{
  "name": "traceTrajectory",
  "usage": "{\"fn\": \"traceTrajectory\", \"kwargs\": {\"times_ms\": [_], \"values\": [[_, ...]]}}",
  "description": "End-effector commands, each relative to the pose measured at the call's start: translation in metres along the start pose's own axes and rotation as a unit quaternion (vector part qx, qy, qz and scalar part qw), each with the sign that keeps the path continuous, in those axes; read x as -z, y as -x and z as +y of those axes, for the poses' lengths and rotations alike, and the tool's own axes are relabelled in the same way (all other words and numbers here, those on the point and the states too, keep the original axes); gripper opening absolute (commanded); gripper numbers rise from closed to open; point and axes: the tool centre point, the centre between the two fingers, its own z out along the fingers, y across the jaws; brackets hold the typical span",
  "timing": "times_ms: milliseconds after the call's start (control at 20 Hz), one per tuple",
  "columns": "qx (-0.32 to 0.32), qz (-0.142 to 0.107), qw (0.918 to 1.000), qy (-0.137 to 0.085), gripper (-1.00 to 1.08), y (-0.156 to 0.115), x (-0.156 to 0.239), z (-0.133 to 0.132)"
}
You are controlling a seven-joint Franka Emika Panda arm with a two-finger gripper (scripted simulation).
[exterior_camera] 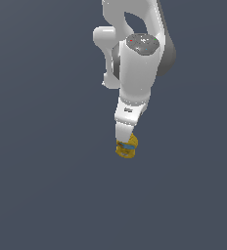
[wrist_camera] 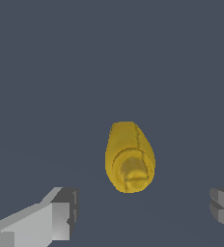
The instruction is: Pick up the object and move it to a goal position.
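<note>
Pincer (wrist_camera: pixel 143 212) fingers spread wide, object (wrist_camera: pixel 129 158) lying on the desk (wrist_camera: pixel 46 72) centred between them, ungrasped; approach step; you likely need to descend further, then close.

Plain dark grey-blue surface (exterior_camera: pixel 42 185), uniform, filling both views

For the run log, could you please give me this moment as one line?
phase: pre-grasp | gripper: open, fingers either side of the object, not touching | object: not yet gripped
</note>
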Motion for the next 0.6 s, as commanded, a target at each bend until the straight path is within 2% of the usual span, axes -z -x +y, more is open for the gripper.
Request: {"fn": "traceTrajectory", "kwargs": {"times_ms": [0,550], "values": [[0.010,0.000,1.0000,0.000,1.00,-0.001,-0.001,0.001],[0.012,0.000,0.9999,0.000,1.00,-0.001,-0.018,0.000]]}}
